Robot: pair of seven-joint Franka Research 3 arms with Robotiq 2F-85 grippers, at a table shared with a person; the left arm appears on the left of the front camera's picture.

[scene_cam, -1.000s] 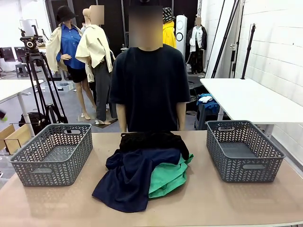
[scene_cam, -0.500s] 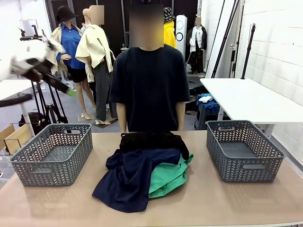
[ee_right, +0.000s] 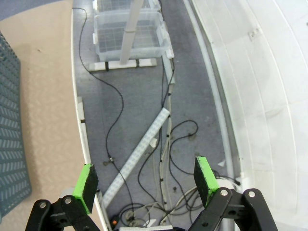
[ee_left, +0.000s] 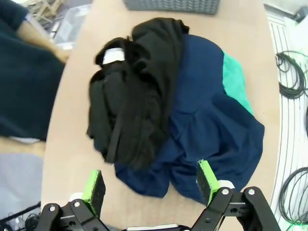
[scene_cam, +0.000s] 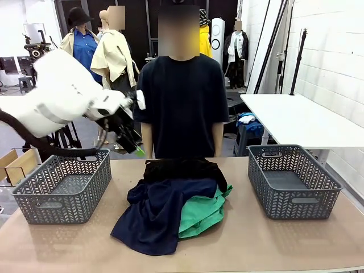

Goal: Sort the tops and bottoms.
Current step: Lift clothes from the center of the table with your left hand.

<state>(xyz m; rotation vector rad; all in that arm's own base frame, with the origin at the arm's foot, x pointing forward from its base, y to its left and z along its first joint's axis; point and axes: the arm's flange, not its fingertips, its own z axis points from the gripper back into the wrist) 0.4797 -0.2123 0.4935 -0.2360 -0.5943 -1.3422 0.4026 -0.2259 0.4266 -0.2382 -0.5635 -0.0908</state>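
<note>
A pile of clothes lies mid-table: a black garment [scene_cam: 182, 169] at the far side, a navy garment [scene_cam: 162, 211] in front, a green garment [scene_cam: 206, 215] under its right side. My left gripper [scene_cam: 135, 147] hangs open in the air above the table, up and to the left of the pile, touching nothing. From the left wrist I look down on the black garment [ee_left: 130, 106], the navy garment [ee_left: 207, 120] and the green garment [ee_left: 234, 82], with my left gripper [ee_left: 150, 185] open and empty. My right gripper [ee_right: 146, 182] is open and empty over the floor beside the table.
Two grey lattice baskets stand on the table, a left basket [scene_cam: 62, 185] and a right basket [scene_cam: 293, 181], both empty. A person [scene_cam: 179, 108] in a dark shirt stands at the far edge behind the pile. Cables [ee_right: 159, 144] run across the floor past the table's side.
My left arm has swung in from the far left and now stands over the table near the pile's far left side. The clothes and baskets have not moved.
</note>
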